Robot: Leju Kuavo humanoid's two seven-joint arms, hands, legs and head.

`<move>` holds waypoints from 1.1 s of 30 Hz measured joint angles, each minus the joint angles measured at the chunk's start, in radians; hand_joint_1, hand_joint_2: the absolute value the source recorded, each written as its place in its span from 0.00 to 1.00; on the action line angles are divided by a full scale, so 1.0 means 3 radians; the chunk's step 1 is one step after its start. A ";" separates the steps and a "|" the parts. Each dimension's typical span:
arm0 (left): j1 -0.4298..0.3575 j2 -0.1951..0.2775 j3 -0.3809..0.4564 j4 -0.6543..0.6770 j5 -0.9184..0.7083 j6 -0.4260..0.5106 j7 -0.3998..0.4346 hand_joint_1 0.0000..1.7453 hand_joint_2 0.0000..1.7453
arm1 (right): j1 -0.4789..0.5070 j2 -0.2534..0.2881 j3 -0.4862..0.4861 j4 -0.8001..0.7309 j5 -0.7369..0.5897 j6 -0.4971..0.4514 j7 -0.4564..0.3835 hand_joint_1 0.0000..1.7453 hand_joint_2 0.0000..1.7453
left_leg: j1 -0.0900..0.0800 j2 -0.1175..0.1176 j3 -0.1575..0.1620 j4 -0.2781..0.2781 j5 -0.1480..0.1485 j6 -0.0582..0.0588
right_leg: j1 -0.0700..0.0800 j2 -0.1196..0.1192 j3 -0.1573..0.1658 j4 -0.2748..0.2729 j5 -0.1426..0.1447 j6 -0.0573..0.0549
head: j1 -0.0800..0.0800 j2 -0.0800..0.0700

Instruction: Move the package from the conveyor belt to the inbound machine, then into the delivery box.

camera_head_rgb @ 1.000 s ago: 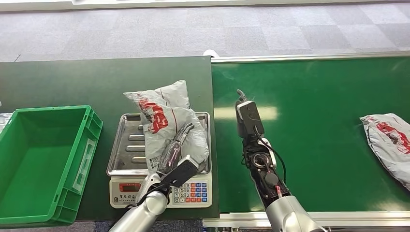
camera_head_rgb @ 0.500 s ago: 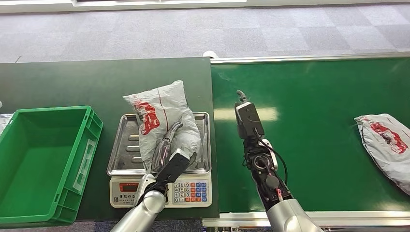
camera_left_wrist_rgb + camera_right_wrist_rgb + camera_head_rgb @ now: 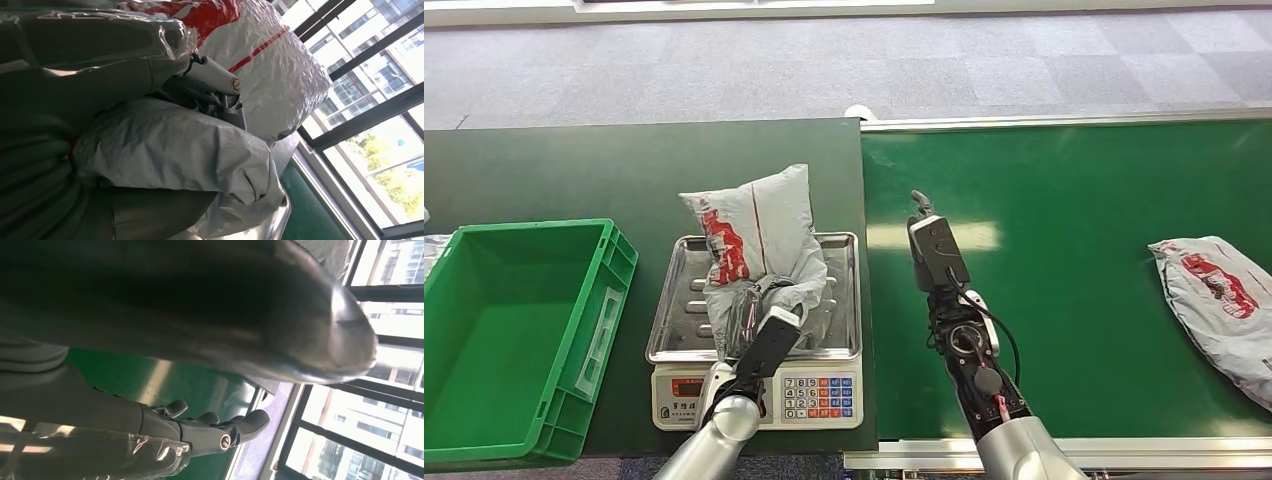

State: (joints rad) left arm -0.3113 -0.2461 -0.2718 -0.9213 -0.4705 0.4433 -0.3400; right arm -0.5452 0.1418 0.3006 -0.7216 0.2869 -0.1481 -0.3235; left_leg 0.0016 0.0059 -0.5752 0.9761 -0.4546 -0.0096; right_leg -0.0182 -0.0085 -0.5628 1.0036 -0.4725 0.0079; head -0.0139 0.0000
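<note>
Two packages logged; package point(image 3: 759, 232) on the scale tray point(image 3: 679, 300), gathered and lifted at its near end since a second ago, my left hand point(image 3: 749, 310) gripping the bunched plastic; I judge weighing done, the green delivery box point(image 3: 494, 330) at left comes next; right hand point(image 3: 936, 250) over the conveyor belt point(image 3: 1084, 180), fingers extended, holding nothing; second package point(image 3: 1219, 300) has drifted left on the belt.

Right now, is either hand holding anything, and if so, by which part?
The left hand grips the grey package by its near, lower end, bunched in the fingers over the scale tray. The right hand holds nothing.
</note>
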 joint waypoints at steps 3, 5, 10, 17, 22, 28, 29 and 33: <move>0.0002 -0.0001 0.0008 -0.0006 0.0038 0.0035 -0.0053 1.00 1.00 | 0.0008 -0.0005 0.0000 -0.0007 0.0002 0.0005 0.0000 0.00 0.00 | 0.0000 0.0000 0.0000 0.0000 0.0000 0.0000 | 0.0000 0.0000 0.0000 0.0000 0.0000 0.0000 | 0.0000 0.0000; 0.0015 -0.0002 0.0026 -0.0028 0.0119 0.0108 -0.0172 1.00 1.00 | 0.0015 -0.0006 0.0000 -0.0015 0.0005 0.0008 0.0000 0.00 0.00 | 0.0000 0.0000 -0.0001 0.0000 0.0000 0.0000 | 0.0000 0.0000 -0.0001 0.0000 0.0000 0.0000 | 0.0000 0.0000; 0.0130 -0.0023 0.0107 -0.0224 0.0542 0.0500 -0.0843 1.00 1.00 | 0.0013 0.0000 0.0000 -0.0013 -0.0002 0.0037 -0.0068 0.00 0.00 | 0.0000 0.0001 -0.0006 0.0000 0.0000 0.0000 | 0.0000 0.0000 -0.0005 0.0000 0.0000 0.0000 | -0.0001 0.0000; 0.0353 -0.0107 0.0223 -0.1006 0.0512 0.0796 -0.1182 1.00 1.00 | -0.0034 0.0052 0.0015 0.0080 -0.0044 0.0064 -0.0213 0.00 0.00 | 0.0000 -0.0001 -0.0016 0.0000 0.0000 0.0000 | 0.0000 -0.0002 -0.0014 0.0000 0.0000 0.0000 | 0.0000 0.0000; 0.0441 -0.0179 0.0328 -0.1418 0.0238 0.0797 -0.1183 1.00 1.00 | -0.0088 0.0066 0.0033 0.0176 -0.0099 0.0046 -0.0266 0.00 0.00 | 0.0000 -0.0001 -0.0017 0.0001 0.0000 0.0000 | 0.0000 -0.0002 -0.0016 0.0000 0.0000 0.0000 | -0.0001 0.0000; 0.0494 -0.0203 0.0416 -0.1676 0.0101 0.0797 -0.1183 1.00 1.00 | -0.0108 0.0066 0.0042 0.0250 -0.0126 0.0035 -0.0296 0.00 0.00 | 0.0000 -0.0001 -0.0017 0.0001 0.0000 0.0000 | 0.0000 -0.0001 -0.0018 0.0000 0.0000 0.0000 | -0.0001 0.0000; 0.0503 -0.0207 0.0434 -0.1718 0.0072 0.0797 -0.1183 1.00 1.00 | -0.0108 0.0066 0.0044 0.0259 -0.0132 0.0031 -0.0298 0.00 0.00 | 0.0000 -0.0001 -0.0017 0.0001 0.0000 0.0000 | 0.0000 -0.0001 -0.0018 0.0000 0.0000 0.0000 | -0.0001 0.0000; 0.0532 -0.0218 0.0526 -0.1932 -0.0135 0.0797 -0.1183 1.00 1.00 | -0.0108 0.0060 0.0058 0.0296 -0.0153 0.0010 -0.0309 0.00 0.00 | 0.0000 0.0000 -0.0018 0.0001 0.0000 0.0000 | 0.0000 -0.0001 -0.0019 0.0000 0.0000 0.0000 | -0.0001 0.0000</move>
State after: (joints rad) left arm -0.1516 -0.3116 -0.1140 -1.5008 -0.5109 0.6824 -0.6948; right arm -0.5775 0.1599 0.3180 -0.6327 0.2409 -0.1452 -0.4162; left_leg 0.0017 0.0058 -0.5807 0.9763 -0.4545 -0.0096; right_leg -0.0181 -0.0088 -0.5686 1.0036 -0.4725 0.0080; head -0.0141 0.0000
